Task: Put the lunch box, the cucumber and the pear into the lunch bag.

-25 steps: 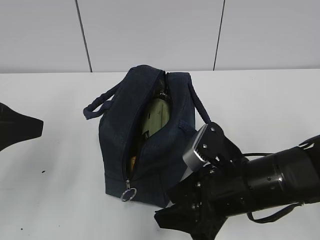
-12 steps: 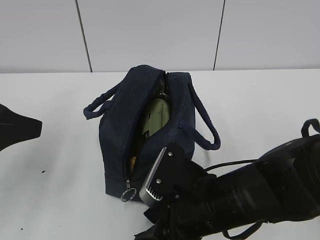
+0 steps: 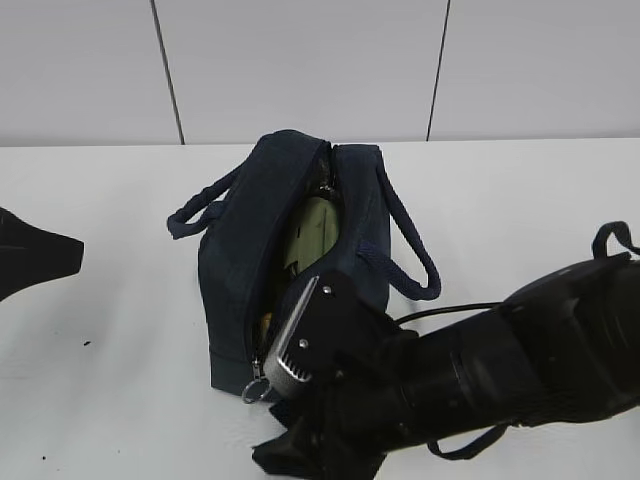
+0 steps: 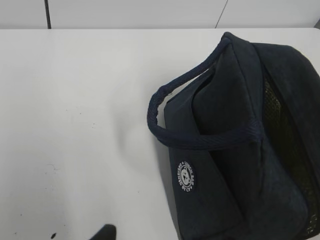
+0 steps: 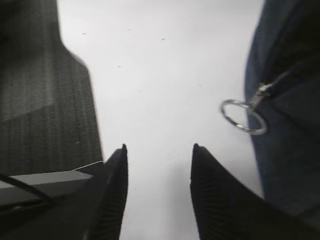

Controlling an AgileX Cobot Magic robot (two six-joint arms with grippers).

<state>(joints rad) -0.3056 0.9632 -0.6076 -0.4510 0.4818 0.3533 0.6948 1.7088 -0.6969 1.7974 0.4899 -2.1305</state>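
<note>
the right gripper [image 5: 157, 165] is hovering with jaws parted and empty, the lunch bag [image 3: 250, 250]'s ring pull [image 5: 243, 116] lying just to its right, beyond the fingertips.

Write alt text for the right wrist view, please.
Two dark fingers of the right pincer stand apart with nothing between them, above a white table. To their right hangs the silver ring pull on the zipper of a navy lunch bag.

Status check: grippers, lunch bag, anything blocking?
Right gripper open, empty, beside ring pull. Left gripper open. Lunch bag unzipped, lunch box inside. Nothing blocking.
</note>
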